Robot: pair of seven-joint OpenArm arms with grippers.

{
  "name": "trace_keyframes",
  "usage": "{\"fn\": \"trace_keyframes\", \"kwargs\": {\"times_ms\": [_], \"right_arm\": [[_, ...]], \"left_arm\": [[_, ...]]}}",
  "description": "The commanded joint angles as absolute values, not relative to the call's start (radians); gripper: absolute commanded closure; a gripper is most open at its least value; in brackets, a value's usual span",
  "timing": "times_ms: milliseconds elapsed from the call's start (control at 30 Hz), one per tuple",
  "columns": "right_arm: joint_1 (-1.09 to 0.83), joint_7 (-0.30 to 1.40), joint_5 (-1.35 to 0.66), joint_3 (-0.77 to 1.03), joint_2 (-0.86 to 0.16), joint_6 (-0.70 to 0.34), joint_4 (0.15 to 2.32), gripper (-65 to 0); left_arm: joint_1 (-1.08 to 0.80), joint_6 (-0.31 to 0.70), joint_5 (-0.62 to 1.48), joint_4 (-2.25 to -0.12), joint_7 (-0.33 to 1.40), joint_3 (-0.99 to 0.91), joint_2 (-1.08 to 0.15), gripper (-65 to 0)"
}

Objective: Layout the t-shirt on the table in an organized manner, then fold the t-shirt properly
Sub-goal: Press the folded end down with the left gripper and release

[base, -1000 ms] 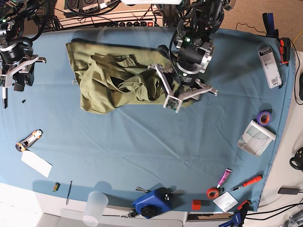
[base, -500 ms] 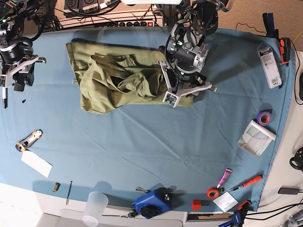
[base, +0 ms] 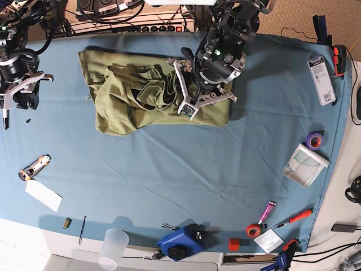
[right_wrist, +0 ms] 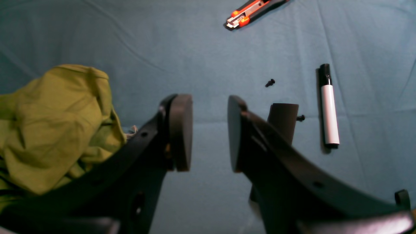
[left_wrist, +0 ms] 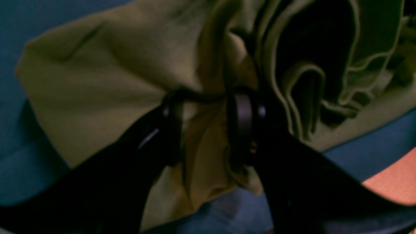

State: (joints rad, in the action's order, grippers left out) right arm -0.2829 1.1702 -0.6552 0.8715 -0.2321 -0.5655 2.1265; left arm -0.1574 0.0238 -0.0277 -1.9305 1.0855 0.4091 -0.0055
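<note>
The left hand [left_wrist: 208, 126] has swung right, pinching a t-shirt [base: 130, 96] fold; that thin bite could slip while the right hand [right_wrist: 208, 133] idles open

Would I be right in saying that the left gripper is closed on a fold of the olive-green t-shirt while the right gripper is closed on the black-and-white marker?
Not quite. The left gripper does pinch a fold of the t-shirt, but the right gripper holds nothing. The right wrist view shows its jaws apart over bare table, with the marker lying off to the side, untouched.
</note>
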Motion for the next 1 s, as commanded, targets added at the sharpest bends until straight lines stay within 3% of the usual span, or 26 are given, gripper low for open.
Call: {"fn": "trace_keyframes", "kwargs": {"times_ms": [0, 400, 533, 667, 867, 967], "right_arm": [[-0.279, 1.144, -0.665, 0.878, -0.247, -0.561, 2.14, -19.0], [-0.28, 1.145, -0.665, 0.878, -0.246, -0.561, 2.14, -19.0], [-0.28, 1.149, -0.665, 0.878, -0.247, -0.561, 2.14, -19.0], [-0.28, 1.151, -0.665, 0.878, -0.247, -0.561, 2.14, -19.0], [-0.28, 1.151, -0.665, 0.878, -0.247, -0.562, 2.14, -19.0], [-0.28, 1.15, -0.665, 0.878, -0.247, -0.562, 2.14, -19.0]], "left_arm": [[-0.15, 0.027, 0.006, -1.949, 1.077, 0.41, 0.003, -21.4], [-0.149, 0.054, 0.205, -1.948, 0.964, 0.41, 0.025, -21.4], [-0.147, 0.045, 0.112, -1.942, 0.939, 0.41, 0.035, -21.4], [-0.147, -0.053, -0.025, -1.93, 0.917, 0.409, 0.036, -21.4], [-0.148, -0.078, -0.182, -1.985, 1.142, 0.41, 0.036, -21.5], [-0.168, -0.078, -0.231, -2.03, 1.155, 0.409, 0.032, -21.5]]}}
